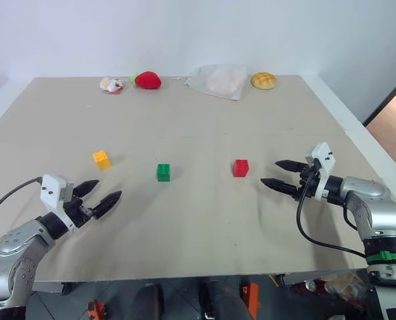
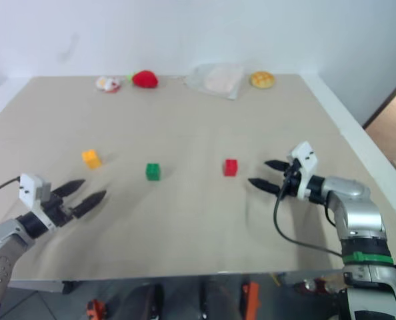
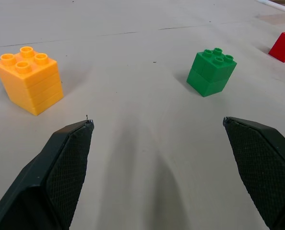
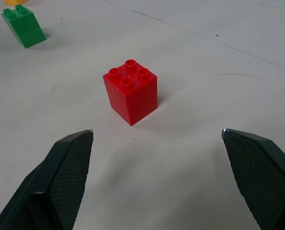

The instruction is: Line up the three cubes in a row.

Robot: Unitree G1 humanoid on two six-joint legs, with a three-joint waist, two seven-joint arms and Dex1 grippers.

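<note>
**Three cubes already near a row, both arms standing off**

While both arms hung low over the tabletop (image 1: 205, 227), nothing was gripped: the left gripper (image 1: 99, 196) had its jaws spread wide and empty, and the right gripper (image 1: 277, 175) likewise, its jaws parted around bare surface.

Seen from the head, the green cube (image 1: 163, 172) sat near the middle; the yellow-orange cube (image 1: 101, 159) lay at its ten o'clock, a little farther back, and the red cube (image 1: 241, 167) at its three o'clock, well apart. Green and red looked roughly level, so the yellow-orange one probably spoiled the line. The left gripper sat at the yellow-orange cube's six o'clock, aimed between it and the green one; the right gripper faced the red cube squarely from its three o'clock, likely readied for a nudge or pinch.

Each cube was glossy hard plastic, two bricks deep, with four round studs on top and crisp edges. The finger pads (image 3: 70, 163) showed a fine cross-hatched rubbery grain. The tabletop was matte beige, faintly seamed.

Along the far edge rested a red plush strawberry (image 1: 148, 80), a clear bag (image 1: 218, 81) and a round yellow bun (image 1: 264, 81).
</note>
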